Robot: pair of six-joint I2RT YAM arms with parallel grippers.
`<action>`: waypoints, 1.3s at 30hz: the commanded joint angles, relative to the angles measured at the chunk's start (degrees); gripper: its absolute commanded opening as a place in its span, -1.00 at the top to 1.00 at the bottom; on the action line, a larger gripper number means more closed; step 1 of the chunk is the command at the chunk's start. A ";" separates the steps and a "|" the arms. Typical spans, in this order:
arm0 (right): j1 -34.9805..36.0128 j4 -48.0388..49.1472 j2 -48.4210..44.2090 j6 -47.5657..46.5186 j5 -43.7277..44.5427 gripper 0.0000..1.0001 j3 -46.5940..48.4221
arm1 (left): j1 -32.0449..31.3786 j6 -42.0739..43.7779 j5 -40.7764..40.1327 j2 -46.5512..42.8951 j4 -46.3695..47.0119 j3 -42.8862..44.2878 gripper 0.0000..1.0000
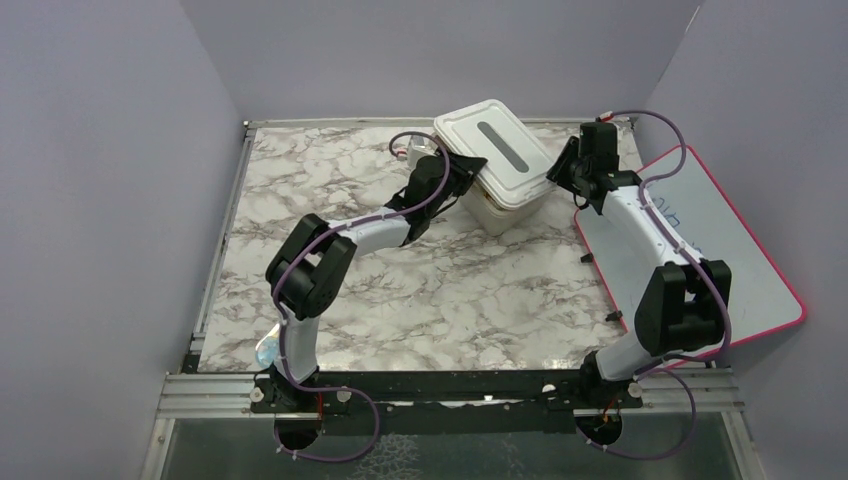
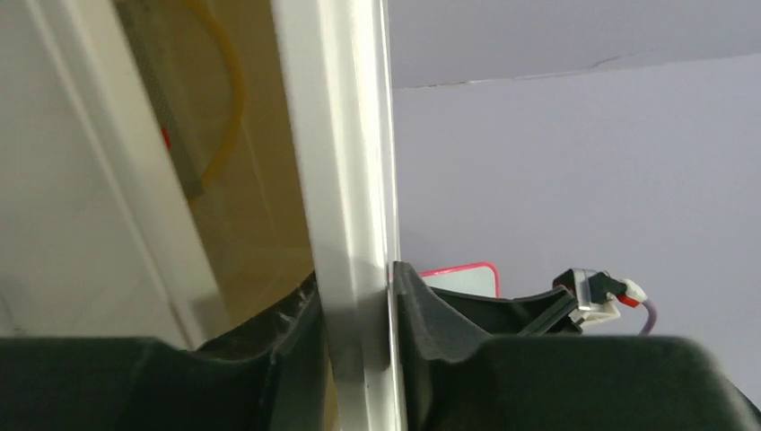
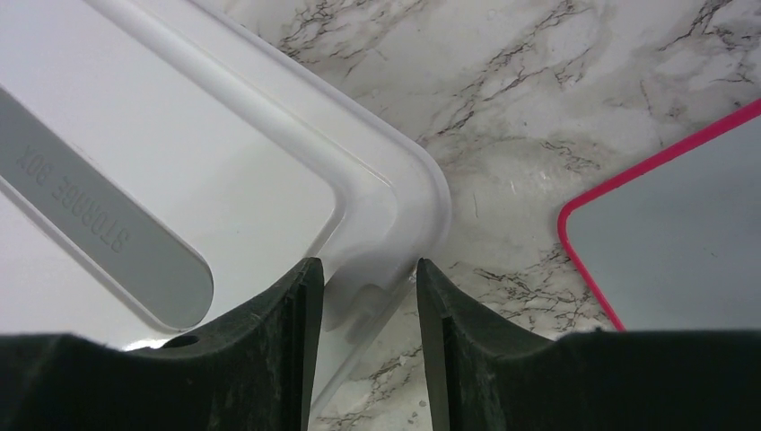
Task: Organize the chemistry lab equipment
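A white storage box (image 1: 497, 212) stands at the back middle of the marble table. Its lid (image 1: 500, 150) lies askew and tilted on top. My left gripper (image 1: 468, 172) is at the lid's left edge, and in the left wrist view it (image 2: 356, 296) is opening around the lid's white rim (image 2: 345, 180). Through the open gap under the lid I see amber rubber tubing (image 2: 231, 90) and a red spot (image 2: 166, 137). My right gripper (image 1: 562, 175) is at the lid's right corner. In the right wrist view it (image 3: 368, 287) is open, its fingers either side of the lid's corner (image 3: 395, 215).
A pink-edged whiteboard (image 1: 700, 250) lies at the right, partly under the right arm, with its corner (image 3: 682, 242) close to the right gripper. Purple walls enclose the table on three sides. A small red-and-white piece (image 1: 405, 152) sits behind the left gripper.
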 commanded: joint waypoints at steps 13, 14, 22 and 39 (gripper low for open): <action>-0.14 -1.03 2.80 -5.05 -1.18 0.10 0.90 | -0.42 11.28 -7.05 -7.92 -30.25 8.86 -0.24; -0.14 -0.79 2.80 -5.25 -1.63 0.10 0.87 | -0.35 11.94 -7.52 -8.30 -30.95 8.58 -0.28; -0.10 0.52 2.90 -7.91 -4.83 0.23 1.06 | 0.81 18.65 -7.76 -9.92 -35.55 8.74 -0.54; -0.11 1.40 1.86 -6.03 -11.09 0.32 1.86 | 5.21 21.75 7.33 0.18 -30.89 13.84 -0.61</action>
